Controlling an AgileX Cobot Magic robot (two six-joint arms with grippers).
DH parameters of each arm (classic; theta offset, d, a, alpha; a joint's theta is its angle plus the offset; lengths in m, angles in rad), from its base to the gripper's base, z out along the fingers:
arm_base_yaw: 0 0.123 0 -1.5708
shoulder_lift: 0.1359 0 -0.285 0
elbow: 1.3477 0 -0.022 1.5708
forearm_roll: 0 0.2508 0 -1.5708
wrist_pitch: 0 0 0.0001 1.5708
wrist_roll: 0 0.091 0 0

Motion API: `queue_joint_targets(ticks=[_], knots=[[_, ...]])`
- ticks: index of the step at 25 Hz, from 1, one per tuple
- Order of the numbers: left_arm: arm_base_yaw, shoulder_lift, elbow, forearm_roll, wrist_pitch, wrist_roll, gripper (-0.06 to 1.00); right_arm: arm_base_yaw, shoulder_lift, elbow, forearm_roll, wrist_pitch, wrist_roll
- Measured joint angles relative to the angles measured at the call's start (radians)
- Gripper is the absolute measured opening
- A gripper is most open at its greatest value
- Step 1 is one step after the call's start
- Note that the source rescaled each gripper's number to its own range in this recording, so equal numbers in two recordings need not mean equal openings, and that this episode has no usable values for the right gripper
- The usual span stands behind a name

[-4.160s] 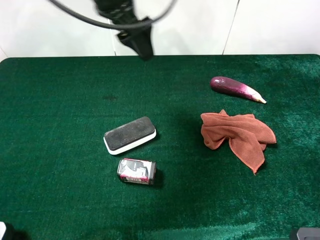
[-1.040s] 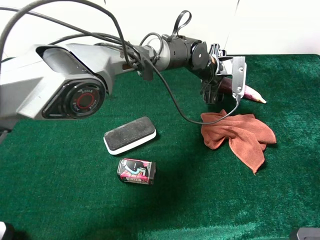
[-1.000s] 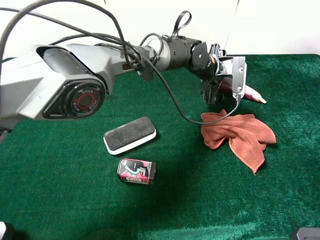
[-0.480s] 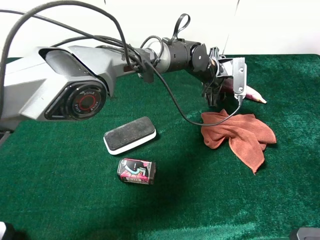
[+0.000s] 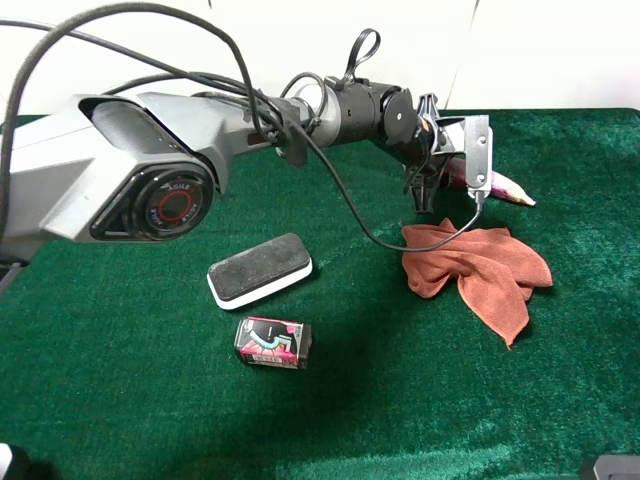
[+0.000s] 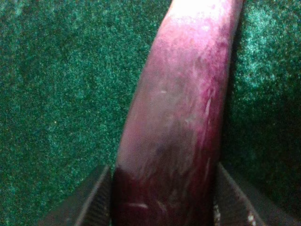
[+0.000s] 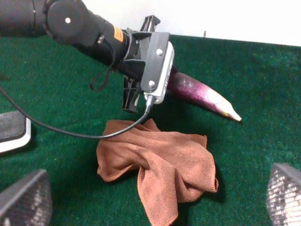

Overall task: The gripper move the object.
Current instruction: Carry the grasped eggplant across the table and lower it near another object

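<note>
– Green felt covers the bench [image 5: 120, 380]. What is on it?

– A purple eggplant [image 7: 202, 94] lies at the far right side, its whitish pointed tip aimed towards the right edge. Just in front of it sits a crumpled rust-orange cloth [image 5: 475, 265]. Well to the left lies a white eraser block [image 5: 260, 268] with a black top, and just in front of that, a small packet [image 5: 272, 342] printed in pink and black.

– Where is the left tool [image 6: 162, 202]?

– Its grey and black arm reaches across from the left to the eggplant's thick, dark end. In the left wrist view its two fingers [image 6: 94, 202] sit one on each side of that end, closed in against the skin, so it has hold of the eggplant. The rest of the eggplant sticks out past the fingers. I cannot tell if it rests on the felt or hangs just above it.

– And the right tool [image 7: 154, 197]?

– Its fingers are spread wide with nothing between them. It hangs well back from the near side of the cloth, well apart from the eggplant.
</note>
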Motion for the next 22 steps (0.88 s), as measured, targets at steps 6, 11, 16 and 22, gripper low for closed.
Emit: queue_joint_targets(ticks=[6, 11, 16, 22], knots=[[0.0, 0.0, 0.0, 0.0, 0.0, 0.001, 0.0, 0.0, 0.0, 0.0, 0.0, 0.0, 0.0], [0.0, -0.001, 0.0, 0.011, 0.002, 0.001, 0.0, 0.0, 0.0, 0.0, 0.0, 0.0, 0.0], [0.0, -0.019, 0.0, 0.014, 0.045, 0.001, 0.0, 0.0, 0.0, 0.0, 0.0, -0.015, 0.0], [-0.001, -0.049, 0.0, 0.014, 0.093, 0.001, 0.0, 0.0, 0.0, 0.0, 0.0, -0.031, 0.0]])
